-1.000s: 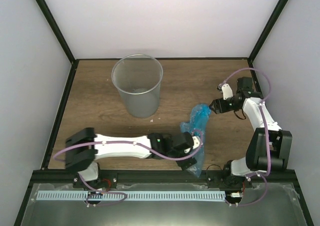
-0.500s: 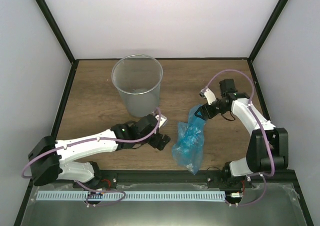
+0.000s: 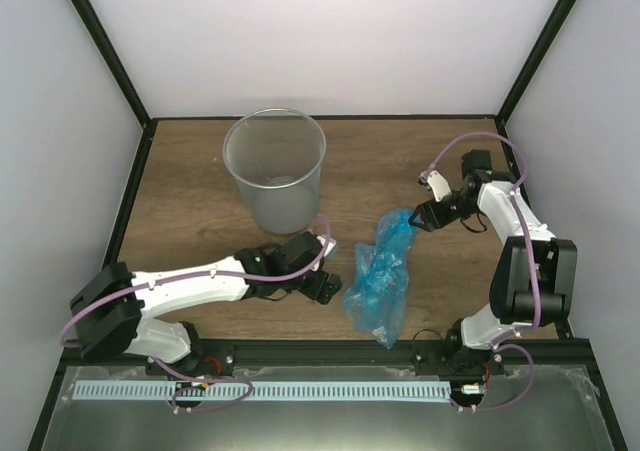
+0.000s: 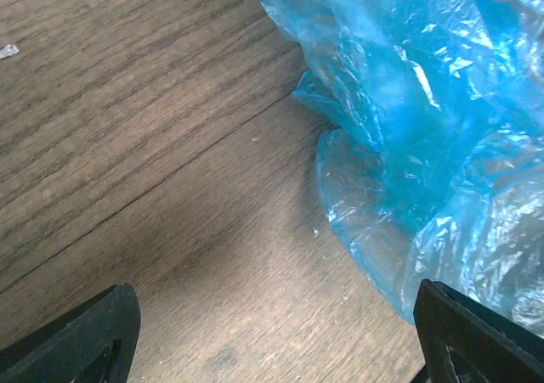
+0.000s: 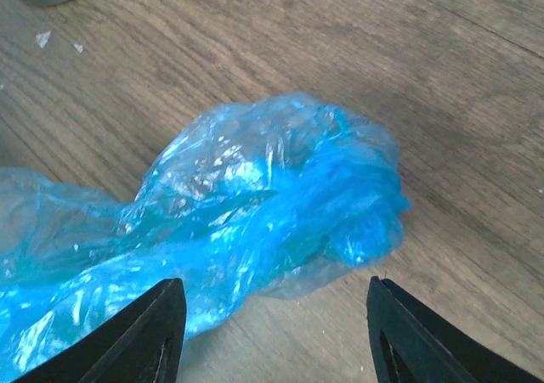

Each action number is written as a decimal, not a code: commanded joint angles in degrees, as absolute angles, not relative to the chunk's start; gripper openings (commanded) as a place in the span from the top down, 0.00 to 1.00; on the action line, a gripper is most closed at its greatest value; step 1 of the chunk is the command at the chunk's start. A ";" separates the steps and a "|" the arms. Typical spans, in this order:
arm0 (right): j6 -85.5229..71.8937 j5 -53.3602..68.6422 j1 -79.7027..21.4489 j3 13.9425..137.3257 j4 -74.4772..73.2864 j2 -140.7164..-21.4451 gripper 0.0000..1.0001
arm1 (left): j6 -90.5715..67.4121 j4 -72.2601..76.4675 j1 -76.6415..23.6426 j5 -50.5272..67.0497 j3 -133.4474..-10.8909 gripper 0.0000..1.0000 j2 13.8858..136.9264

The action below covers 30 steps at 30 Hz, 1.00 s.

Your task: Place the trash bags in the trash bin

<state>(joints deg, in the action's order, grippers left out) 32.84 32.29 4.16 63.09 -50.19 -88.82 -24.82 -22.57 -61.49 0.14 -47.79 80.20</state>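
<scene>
1. Bag (image 3: 380, 276) lies crumpled on the desk (image 3: 200, 201), between the two arms; well apart from the bin (image 3: 275, 171); none of it is in the bin yet.
2. Risk: the film is thin and glossy; a pinch on a loose fold may slip, or lift one layer and leave the rest trailing.
3. Risk: a long trailing bag could drape over the bin's rim, or tip the bin if dragged against it; likely if carried too low.
4. Risk: both arms closing on one heap could crowd each other.
5. Left end effector (image 3: 328, 288): arm stretched low across the desk, pointing at the bag's left edge, just beside it; fingers (image 4: 76, 336) wide apart, nothing held.
6. Right end effector (image 3: 418, 217): arm folded back, tip at the bag's far end; fingers (image 5: 144, 332) spread, that end just ahead of the gap, not gripped.
</scene>
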 commanded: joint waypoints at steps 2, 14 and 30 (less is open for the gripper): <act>36.13 28.42 4.04 63.03 -52.47 -83.51 0.40 | -26.84 -7.56 -61.69 2.61 -40.29 0.09 76.10; 25.66 30.42 -1.69 59.09 -51.86 -88.00 0.36 | -29.11 -4.10 -65.05 0.53 -36.53 0.10 75.11; 46.95 57.89 6.71 68.28 -60.32 -96.28 0.96 | -34.53 -14.07 -68.20 -12.11 -38.11 0.10 57.89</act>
<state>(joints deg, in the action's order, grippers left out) 34.57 54.63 -4.54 74.76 -57.58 -96.95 -33.28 -11.55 -68.03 -10.17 -37.01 58.24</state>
